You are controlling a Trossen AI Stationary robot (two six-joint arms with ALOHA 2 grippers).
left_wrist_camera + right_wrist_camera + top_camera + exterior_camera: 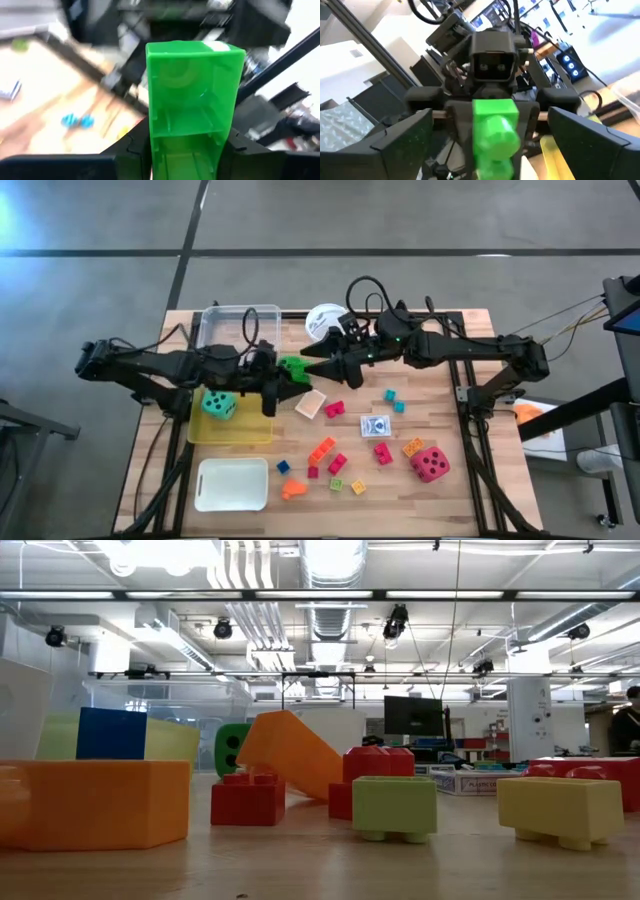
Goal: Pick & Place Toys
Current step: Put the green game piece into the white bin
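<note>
Right now your left end effector [283,380] pinches the green block [294,366] between its fingers [131,150], holding it in the air above the middle of the bench [450,480], just beside the clear tray [240,325]. Your right end effector [308,356] faces it with its fingers [402,137] spread wide on either side of the block, not touching it. The teal die [219,404] sits in the yellow tray [235,430].

A wooden table [440,410] carries scattered blocks [322,448], a red die [430,464], trays [232,484].
</note>
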